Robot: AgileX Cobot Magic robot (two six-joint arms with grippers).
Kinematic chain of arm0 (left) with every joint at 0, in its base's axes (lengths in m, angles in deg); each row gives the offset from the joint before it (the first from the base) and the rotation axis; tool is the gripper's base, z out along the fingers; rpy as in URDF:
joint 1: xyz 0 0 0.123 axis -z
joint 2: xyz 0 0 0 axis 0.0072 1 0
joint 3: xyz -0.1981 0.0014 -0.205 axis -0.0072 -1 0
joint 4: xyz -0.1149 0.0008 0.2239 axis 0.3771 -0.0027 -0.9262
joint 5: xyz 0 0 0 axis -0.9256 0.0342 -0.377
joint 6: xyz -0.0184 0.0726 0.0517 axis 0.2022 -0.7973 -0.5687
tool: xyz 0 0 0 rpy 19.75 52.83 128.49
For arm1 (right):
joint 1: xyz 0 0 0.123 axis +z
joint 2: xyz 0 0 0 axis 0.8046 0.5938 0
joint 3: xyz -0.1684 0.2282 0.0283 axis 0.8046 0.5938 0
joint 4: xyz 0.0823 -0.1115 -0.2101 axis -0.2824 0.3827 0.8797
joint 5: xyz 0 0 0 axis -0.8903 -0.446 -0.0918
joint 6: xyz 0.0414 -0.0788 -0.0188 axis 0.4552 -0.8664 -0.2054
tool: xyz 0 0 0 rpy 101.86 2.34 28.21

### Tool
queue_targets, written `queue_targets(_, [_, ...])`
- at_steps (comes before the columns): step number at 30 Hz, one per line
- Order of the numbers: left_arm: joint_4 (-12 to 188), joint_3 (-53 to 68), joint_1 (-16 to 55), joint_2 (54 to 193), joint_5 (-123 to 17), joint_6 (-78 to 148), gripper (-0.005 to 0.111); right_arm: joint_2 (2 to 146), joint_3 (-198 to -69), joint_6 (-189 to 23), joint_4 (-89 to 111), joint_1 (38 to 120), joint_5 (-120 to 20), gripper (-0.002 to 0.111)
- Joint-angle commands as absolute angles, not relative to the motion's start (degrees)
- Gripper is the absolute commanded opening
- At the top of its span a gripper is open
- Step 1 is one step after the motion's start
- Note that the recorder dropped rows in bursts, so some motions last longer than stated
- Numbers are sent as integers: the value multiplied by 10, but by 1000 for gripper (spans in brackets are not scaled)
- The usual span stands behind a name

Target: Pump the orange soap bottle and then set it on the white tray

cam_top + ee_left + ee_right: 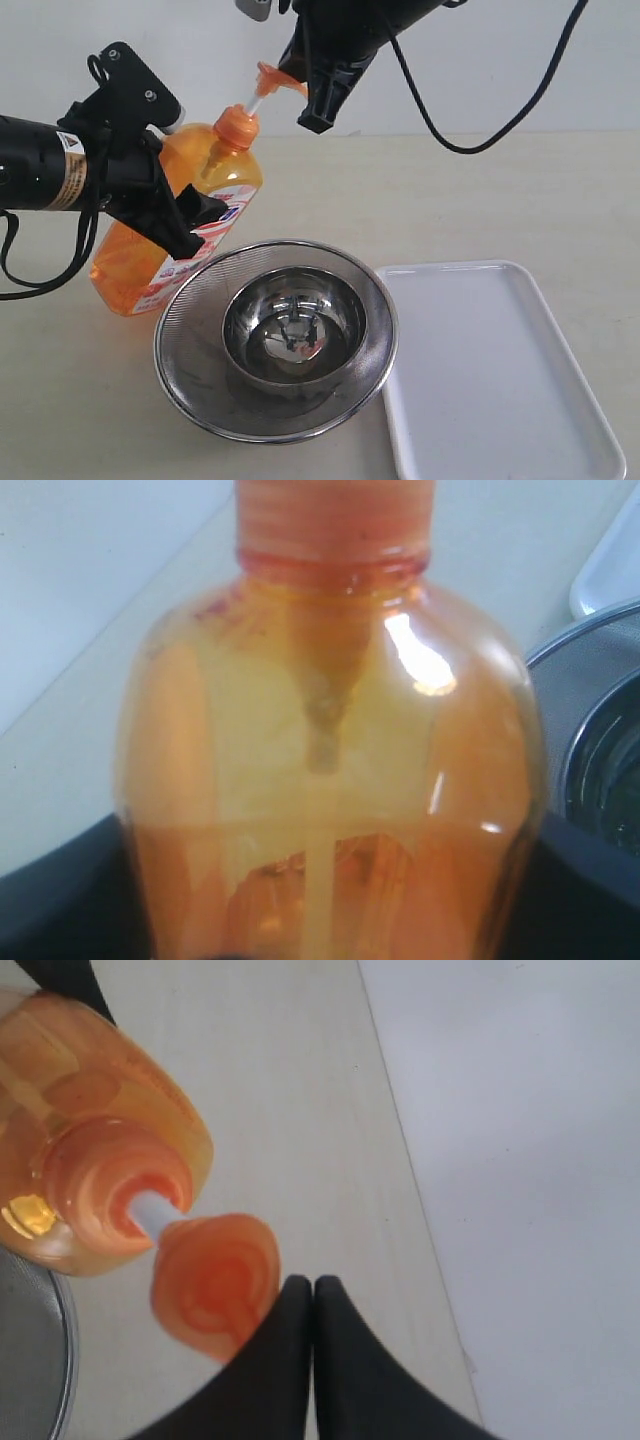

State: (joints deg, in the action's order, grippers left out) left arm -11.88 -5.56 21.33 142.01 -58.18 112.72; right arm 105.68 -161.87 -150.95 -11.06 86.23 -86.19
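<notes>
Nearest the lens sits a round steel mesh strainer (195, 375) cradling a steel bowl (290, 320), with the white tray (500, 380) just beside it on the right and nothing lying on it. Behind the strainer, the orange soap bottle (215, 165) leans steeply, its pump head (278, 78) pointing up and to the right. The left gripper (195, 225) is clamped around its body at the label. Whether its base touches the tabletop (520, 190) I cannot tell. The right gripper (318, 118) has its fingers pressed together with nothing between them, and its tips sit right at the edge of the pump head. The white stem shows fully, so the pump looks unpressed, and I judge the pumping step to be in hand. The next move calls for the closed tips to sit squarely on the head and push along the tilted stem, not straight down. A glancing push could slip off. The left arm then needs to carry the bottle over the strainer to the tray.
</notes>
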Motion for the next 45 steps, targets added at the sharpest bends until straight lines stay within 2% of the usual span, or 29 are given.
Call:
queue_targets(1, [-115,-47,215,1412,-568,1125,5,1048,-1621,-1500,-107,861,-903,0])
queue_targets(17, [-115,-47,215,1412,-568,1125,5,1048,-1621,-1495,-94,861,-952,0])
queue_targets(26, [-115,-47,215,1412,-567,1120,5,1040,-1621,-1321,89,861,-892,0])
queue_targets(37, [-115,-41,215,1412,-556,1049,5,1005,-1621,-1320,124,861,-876,0])
queue_targets(40, [-114,-17,208,1421,-589,1036,5,1005,-1621,-1318,124,861,-871,0])
queue_targets(43, [-53,18,193,1446,-622,999,5,1005,-1621,-1317,122,861,-866,0])
queue_targets(45, [60,39,168,1468,-670,902,5,1005,-1621,-1316,122,861,-868,0])
